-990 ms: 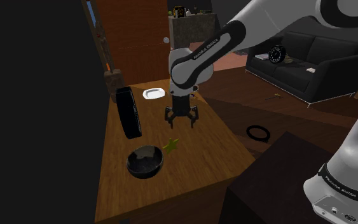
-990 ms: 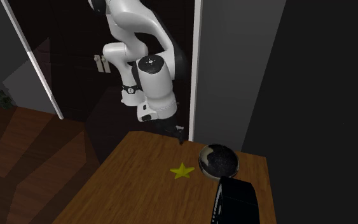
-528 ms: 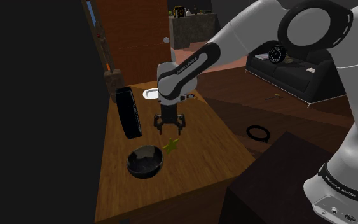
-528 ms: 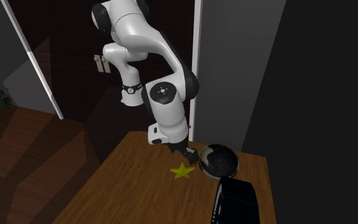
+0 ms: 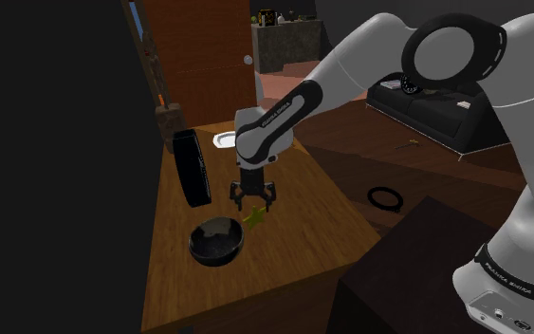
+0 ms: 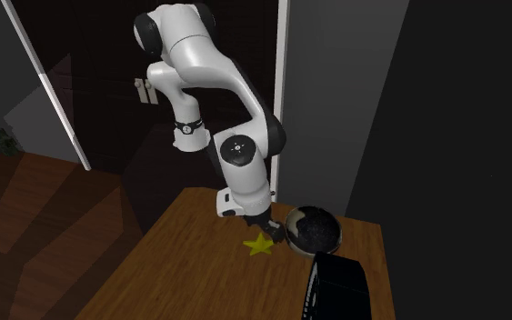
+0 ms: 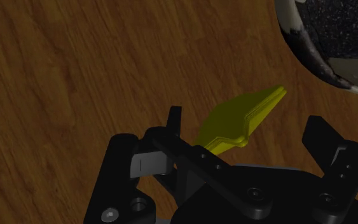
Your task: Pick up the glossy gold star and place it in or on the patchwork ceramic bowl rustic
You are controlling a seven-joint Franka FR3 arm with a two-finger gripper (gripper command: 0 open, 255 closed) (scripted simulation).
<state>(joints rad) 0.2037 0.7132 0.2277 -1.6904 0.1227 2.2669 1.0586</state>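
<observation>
On the shoulder view's left, a tall black box (image 5: 191, 169) is seen standing on the wooden table (image 5: 303, 213). Just to the right of it, nearer the front edge, the bowl (image 5: 216, 241) is found. It is dark and speckled inside, and pale and dark patches can be seen on its rim in the wrist view. A little more to the right, the star (image 5: 254, 217) is lying flat on the wood, just beside the bowl but not touching it. The gripper (image 5: 253, 197) is held low over the star, pointing down. In the wrist view its two black fingers (image 7: 327, 137) are spread wide with the star between them, and the star is not touched by either one, as far as can be told. Farther right, a black ring (image 5: 384, 197) is seen on the floor, and a dark sofa (image 5: 445, 95) beyond it. Nothing has been picked up yet, so the job is judged to be near its start. The gripper is in place above the star, but the fingers must be pressed together on it. Then the star must be lifted, carried the short way to the bowl and let go there. The star is yellow-gold, thin and flat, with pointed arms and a soft shine. Its edge looks like a few thin layers. Because it is so thin and lies flat, it is judged that it could slip when pinched.
</observation>
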